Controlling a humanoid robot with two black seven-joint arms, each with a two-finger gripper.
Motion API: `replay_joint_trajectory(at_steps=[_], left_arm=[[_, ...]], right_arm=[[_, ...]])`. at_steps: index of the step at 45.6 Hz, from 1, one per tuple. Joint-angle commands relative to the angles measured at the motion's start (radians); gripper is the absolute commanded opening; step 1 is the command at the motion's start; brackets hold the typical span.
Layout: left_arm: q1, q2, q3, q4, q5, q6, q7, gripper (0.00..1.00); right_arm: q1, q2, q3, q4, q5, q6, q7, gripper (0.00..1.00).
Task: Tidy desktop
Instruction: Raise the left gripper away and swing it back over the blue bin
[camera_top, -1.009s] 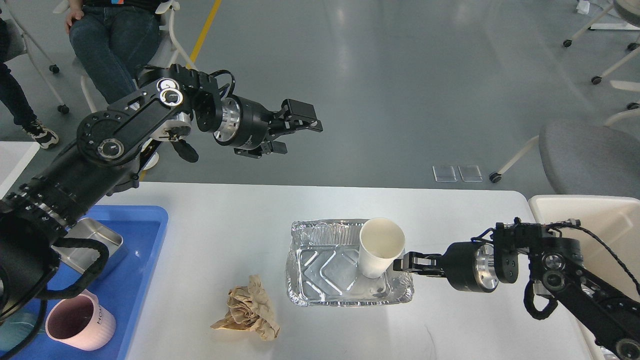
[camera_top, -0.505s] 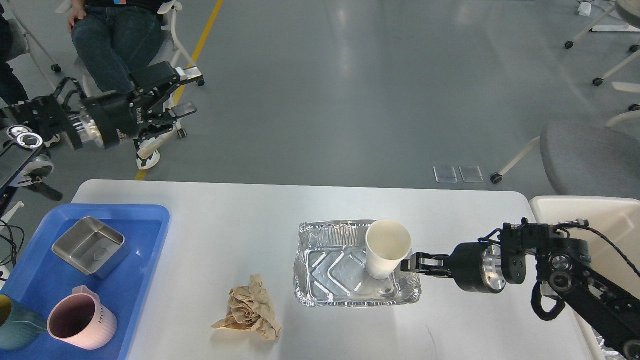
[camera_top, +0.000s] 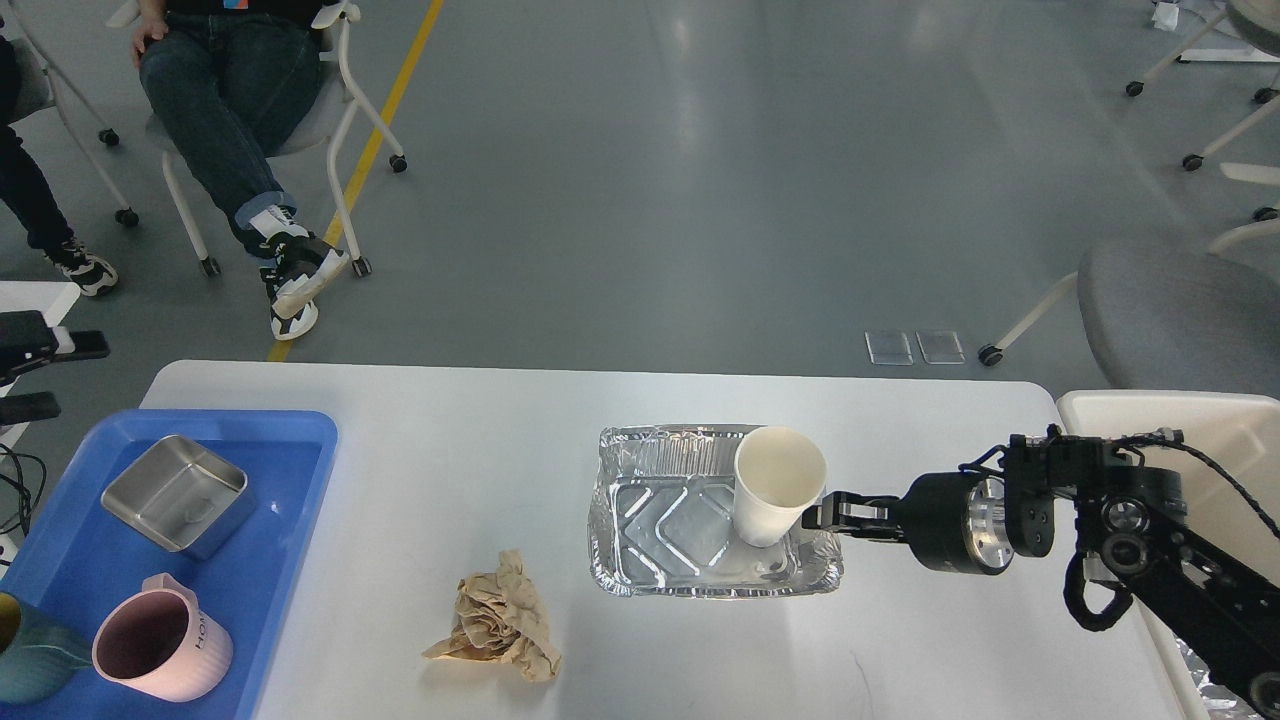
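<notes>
Above the table (camera_top: 450, 450), the right gripper (camera_top: 822, 514) pinches the foil tray (camera_top: 670, 520) rim at 3 o'clock, beside the paper cup (camera_top: 775, 485). Left gripper (camera_top: 35, 375) at 9 o'clock: jaws spread.

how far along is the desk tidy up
Partway, it seems. Likely done: the metal tin and pink mug sit in the blue tray. In hand: the right gripper grips the foil tray holding the paper cup. Left: crumpled brown paper on the desktop.
</notes>
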Motion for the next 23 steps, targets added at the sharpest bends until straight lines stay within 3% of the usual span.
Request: replay_joint_trajectory(at_steps=[1, 5, 14, 20, 23], left_arm=[[0.004, 0.097, 0.000, -0.018, 0.007, -0.094, 0.004, 0.97], [0.009, 0.146, 0.000, -0.036, 0.008, -0.130, 0.008, 0.97], [0.009, 0.225, 0.016, -0.068, 0.030, -0.130, 0.027, 0.97], [0.008, 0.240, 0.057, -0.071, 0.030, -0.130, 0.033, 0.97], [0.005, 0.237, 0.068, -0.071, 0.030, -0.130, 0.056, 0.97]], right_arm=[[0.000, 0.002, 0.000, 0.000, 0.000, -0.001, 0.000, 0.00], [0.000, 0.003, 0.001, 0.000, -0.002, -0.003, 0.000, 0.00], [0.000, 0.002, 0.003, 0.001, -0.002, -0.006, 0.000, 0.00], [-0.002, 0.005, 0.003, 0.003, -0.003, -0.006, 0.000, 0.00], [-0.002, 0.006, 0.003, 0.003, -0.002, -0.006, 0.000, 0.00]])
